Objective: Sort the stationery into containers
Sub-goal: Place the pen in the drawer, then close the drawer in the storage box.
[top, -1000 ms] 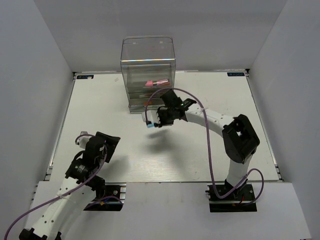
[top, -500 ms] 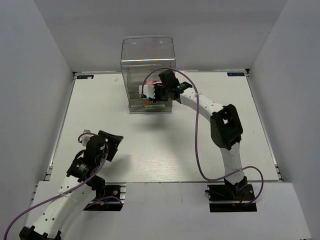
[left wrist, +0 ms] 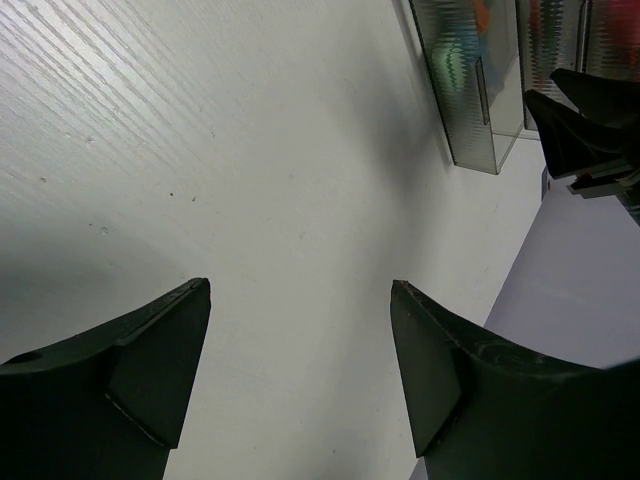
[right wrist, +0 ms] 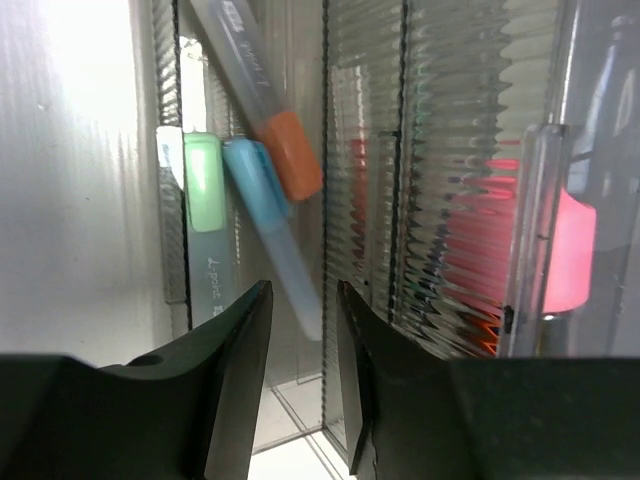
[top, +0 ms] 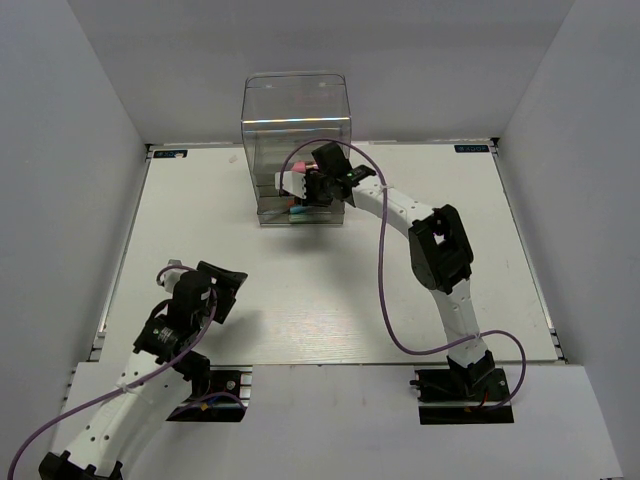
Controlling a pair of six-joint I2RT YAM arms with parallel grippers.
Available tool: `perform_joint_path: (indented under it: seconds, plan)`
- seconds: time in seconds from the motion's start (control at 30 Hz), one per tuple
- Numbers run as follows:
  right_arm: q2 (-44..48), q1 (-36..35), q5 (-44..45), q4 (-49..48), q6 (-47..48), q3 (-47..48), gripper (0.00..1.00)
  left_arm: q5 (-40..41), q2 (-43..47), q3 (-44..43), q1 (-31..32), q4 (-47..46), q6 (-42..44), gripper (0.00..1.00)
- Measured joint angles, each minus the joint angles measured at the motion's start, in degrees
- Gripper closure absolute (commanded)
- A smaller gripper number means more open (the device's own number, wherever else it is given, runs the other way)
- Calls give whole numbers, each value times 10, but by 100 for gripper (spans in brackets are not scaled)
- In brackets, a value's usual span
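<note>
Three pens lie together in one shallow drawer of the clear ribbed plastic drawer unit: a light blue pen, a pale green pen and a white pen with an orange cap. A fat pink marker sits in a neighbouring compartment. The unit stands at the far edge of the white table, with bare tabletop in front and on both sides. The right claw is at the drawer, jaws parted a little and clamping nothing. The blue pen's tail shows in the gap and seems to touch neither finger. That pen slants, cap away from the claw, alongside the green one. The left claw, well apart near the table's near-left corner, gapes wide and empty.
</note>
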State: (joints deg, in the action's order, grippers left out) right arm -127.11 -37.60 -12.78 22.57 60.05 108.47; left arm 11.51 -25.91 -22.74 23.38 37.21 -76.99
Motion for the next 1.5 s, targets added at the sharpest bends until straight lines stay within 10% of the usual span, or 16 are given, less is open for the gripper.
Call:
perform_joint_path:
  seconds: [0.17, 0.57, 1.5]
  plan:
    - [3, 0, -30, 6, -7, -6, 100, 0, -3, 4, 0, 0, 0, 18]
    - [6, -3, -192, 181, 105, 4, 100, 0, 1, 5, 0, 1, 0, 18]
    - [-38, -15, 64, -86, -34, -26, 97, 0, -11, 5, 0, 0, 0, 19]
